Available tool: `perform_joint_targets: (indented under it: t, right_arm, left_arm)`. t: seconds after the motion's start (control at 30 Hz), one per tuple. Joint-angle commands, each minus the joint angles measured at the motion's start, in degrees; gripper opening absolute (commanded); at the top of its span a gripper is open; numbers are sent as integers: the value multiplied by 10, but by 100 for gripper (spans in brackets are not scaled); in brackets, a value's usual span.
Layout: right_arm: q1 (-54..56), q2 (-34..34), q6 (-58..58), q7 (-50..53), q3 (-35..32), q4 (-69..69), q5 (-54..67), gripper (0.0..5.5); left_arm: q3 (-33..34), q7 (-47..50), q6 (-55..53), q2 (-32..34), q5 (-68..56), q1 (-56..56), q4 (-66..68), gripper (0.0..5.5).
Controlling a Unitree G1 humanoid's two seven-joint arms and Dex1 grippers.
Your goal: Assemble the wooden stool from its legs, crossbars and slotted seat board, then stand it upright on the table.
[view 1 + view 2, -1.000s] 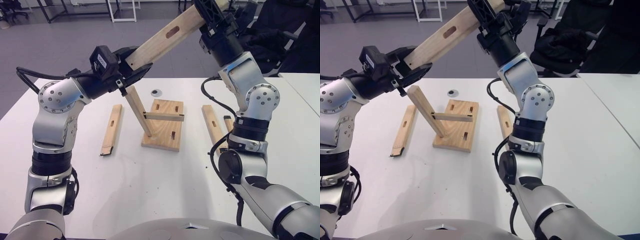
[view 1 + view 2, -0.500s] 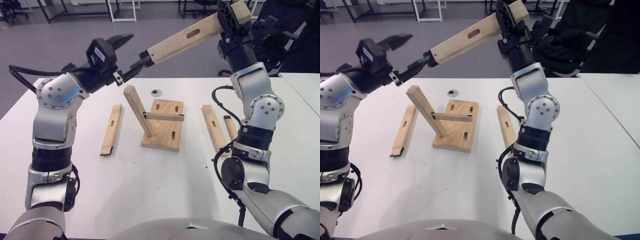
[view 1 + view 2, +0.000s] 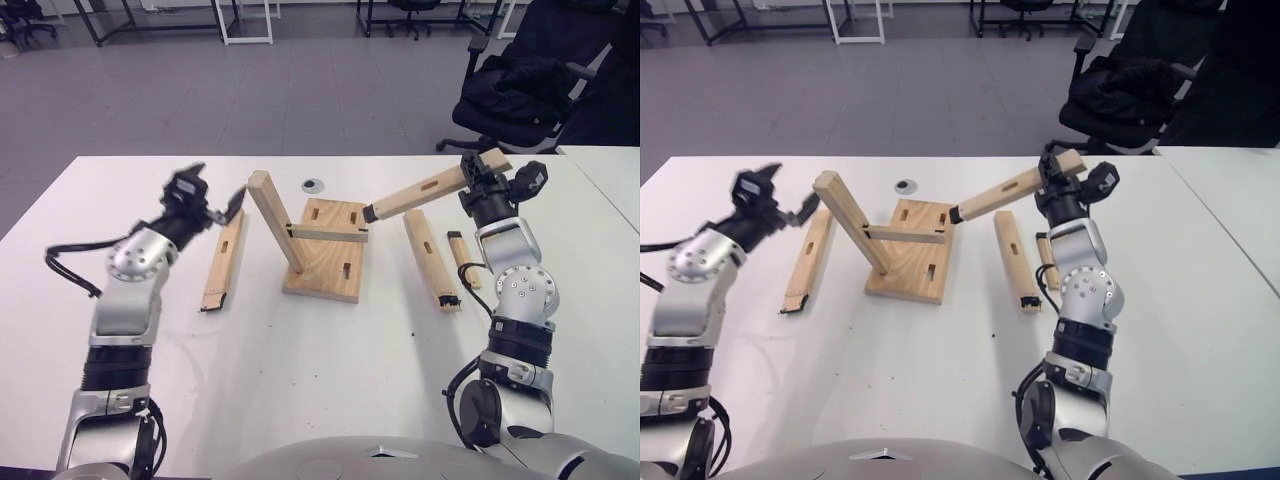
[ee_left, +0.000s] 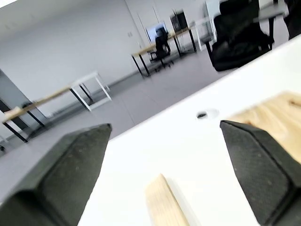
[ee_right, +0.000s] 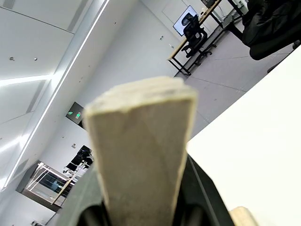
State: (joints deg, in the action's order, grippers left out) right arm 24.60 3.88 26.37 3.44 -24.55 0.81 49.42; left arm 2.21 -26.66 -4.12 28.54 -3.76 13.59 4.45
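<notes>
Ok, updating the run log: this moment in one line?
right gripper: shut on held leg, tip by seat board | left gripper: open, by loose leg | seat board: tilted leg and crossbar standing on it

Lying mid-frame on the bench [image 3: 300, 380]: seat board [image 3: 320, 285], bearing a tilted leg [image 3: 272, 215]; flanking it, left loose leg [image 3: 222, 258] and right loose leg [image 3: 428, 258].

Both head views look down over one table [image 3: 300, 380]. Wrist views face the room [image 4: 56, 42], the right close against a leg [image 5: 141, 155].
</notes>
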Motion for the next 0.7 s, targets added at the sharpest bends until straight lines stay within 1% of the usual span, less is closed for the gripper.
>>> perform_joint_targets:
  t: [0.03, 0.13, 0.23, 0.43, 0.57, 0.63, 0.7]
  right_arm:
    - [-15, 5, -7, 2, 10, -4, -29, 100]
    - [-19, -1, -15, -3, 18, -17, -54, 100]
    - [-22, -7, -24, -10, 30, -36, -78, 100]
    - [7, -19, -53, -22, 48, -100, -105, 100]
    - [36, -27, -77, -35, 48, -138, -111, 100]
    - [45, -20, -88, -46, 40, -132, -107, 100]
    - [55, 2, -81, -55, 27, -101, -92, 100]
  left_arm:
    - [-77, -13, 55, 3, 76, -18, 59, 424]
    - [-109, -13, 74, 11, 119, -24, 85, 424]
    - [-132, -27, 67, 12, 136, -25, 87, 424]
    - [-171, -46, 55, -22, 139, -23, 61, 424]
    - [-173, -53, 33, -40, 128, -8, 40, 424]
    - [-170, -52, 32, -37, 133, -5, 38, 424]
    - [-161, -50, 30, -29, 135, -8, 33, 424]
